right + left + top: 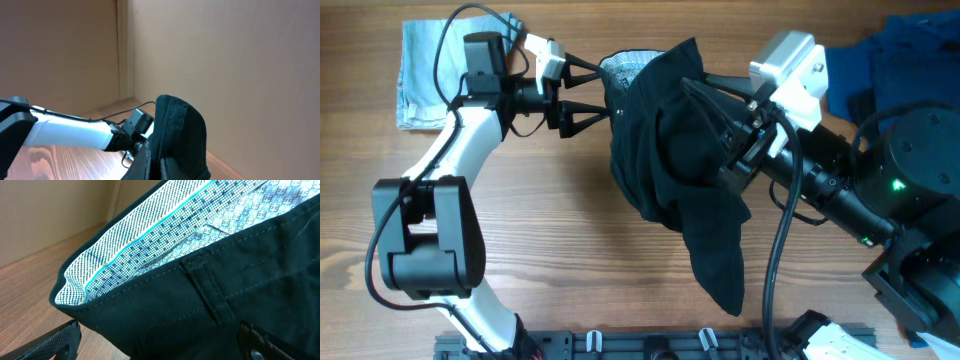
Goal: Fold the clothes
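While the overhead view gives you the whole layout, with the black shorts hanging from your right tool above the counter and one leg trailing toward the near edge, only the wrist views tell you about the grips. Your left tool stands spread, one finger on each side of the waistband. The left wrist view shows the grey dotted lining with its teal stripe turned up, a belt loop below it, and both fingertips well apart at the lower corners. Your right tool is buried in cloth from above, but the right wrist view shows a ridge of black fabric standing up pinched between its fingers, with the left arm beyond. A pale-blue denim piece lies at the far left corner, and a dark-blue heap sits at the far right beside the right arm. Bare wood shows between the left arm and the shorts.
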